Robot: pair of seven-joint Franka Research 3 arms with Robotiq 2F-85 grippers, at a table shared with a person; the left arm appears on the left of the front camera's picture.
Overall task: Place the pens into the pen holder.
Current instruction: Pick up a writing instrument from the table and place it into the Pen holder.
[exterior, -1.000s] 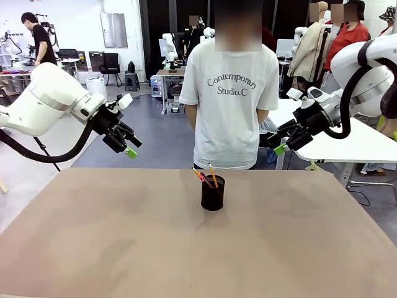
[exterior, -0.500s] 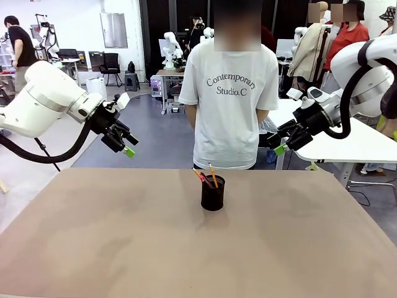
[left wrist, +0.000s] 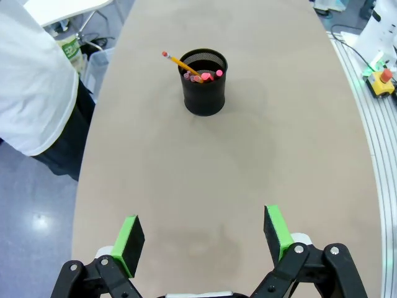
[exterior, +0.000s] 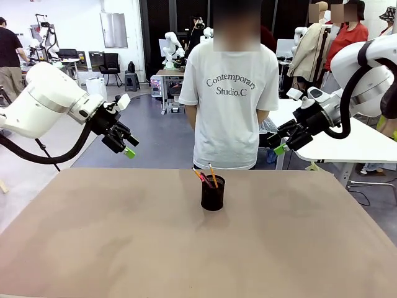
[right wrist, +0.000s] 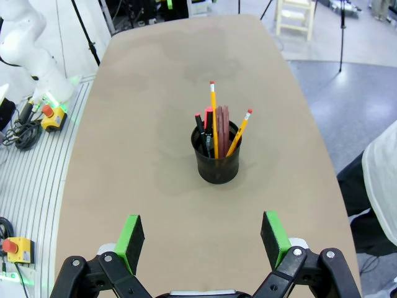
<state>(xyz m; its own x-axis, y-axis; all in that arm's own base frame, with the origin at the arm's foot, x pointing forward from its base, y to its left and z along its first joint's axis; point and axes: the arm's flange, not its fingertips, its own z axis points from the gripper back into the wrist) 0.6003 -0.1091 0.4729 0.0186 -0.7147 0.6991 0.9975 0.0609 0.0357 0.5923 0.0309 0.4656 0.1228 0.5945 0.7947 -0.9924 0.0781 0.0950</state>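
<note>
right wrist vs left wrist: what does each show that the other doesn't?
Right wrist view alone: the pens seen side-on, standing up out of the pen holder, two orange-yellow pencils among them, and a pale wooden chair beyond the table. Left wrist view alone: the holder seen from above, showing pink pen ends. Both: the black mesh holder on the tan table, with open green-padded fingers at the bottom.

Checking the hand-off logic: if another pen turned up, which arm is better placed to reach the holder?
Neither clearly. Left gripper and right gripper both hang open, off the table, either side of the holder.
</note>
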